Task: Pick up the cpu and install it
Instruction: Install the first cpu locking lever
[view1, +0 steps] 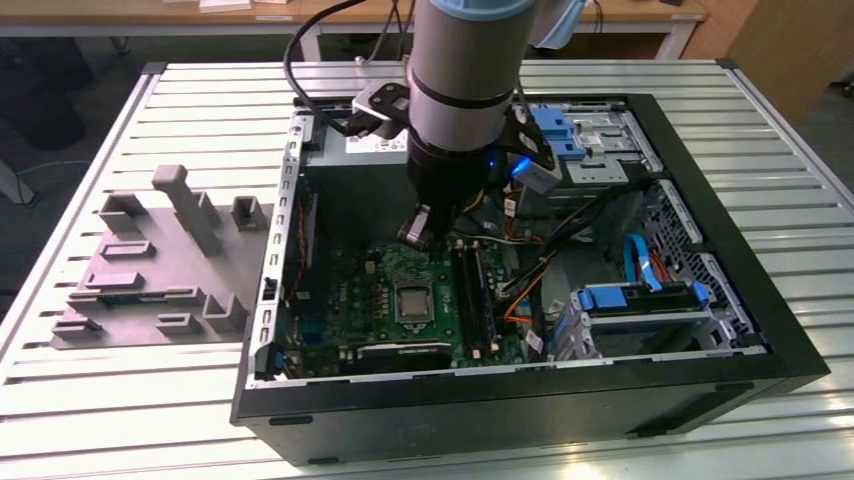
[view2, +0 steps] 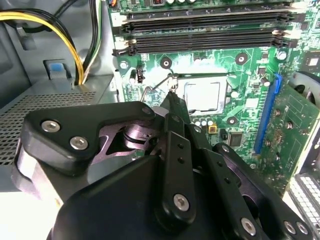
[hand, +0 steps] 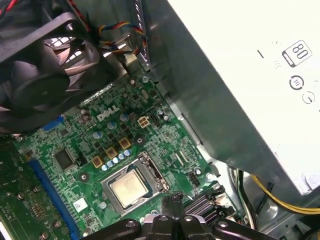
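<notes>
On the slatted metal table (view1: 107, 400) you have the open computer case (view1: 747, 300) lying on its side, and everything that matters sits relative to the green motherboard (view1: 354, 290) on its floor. Beside the case, toward the exterior view's left, you can see a grey fixture tray (view1: 147, 280) with raised blocks. Inside the case, the large grey power supply box (hand: 240, 85) sits along one edge of the motherboard, with yellow cables (view2: 65, 40) running past it. Your arm (view1: 461, 90) reaches down into the case over the motherboard, just beside the dark memory slots (view2: 200, 30).

Near the middle of the motherboard you find the silver socket frame (hand: 150, 167), and the cpu (hand: 129, 186) already lies flat inside it, its silvery lid facing up; the second wrist view shows it too (view2: 201, 96). So, as far as you can judge, the picking up and placing are done. The thin wire lever (view2: 150, 89) beside the socket looks raised rather than latched, so the locking of the socket appears to be what is left, though you cannot be sure of that from here.

Your gripper (view2: 171, 97) hangs just beside the socket's edge, its fingers (view2: 176, 107) drawn together to a narrow point with nothing held between them. Its tip sits right by the lever's end.
</notes>
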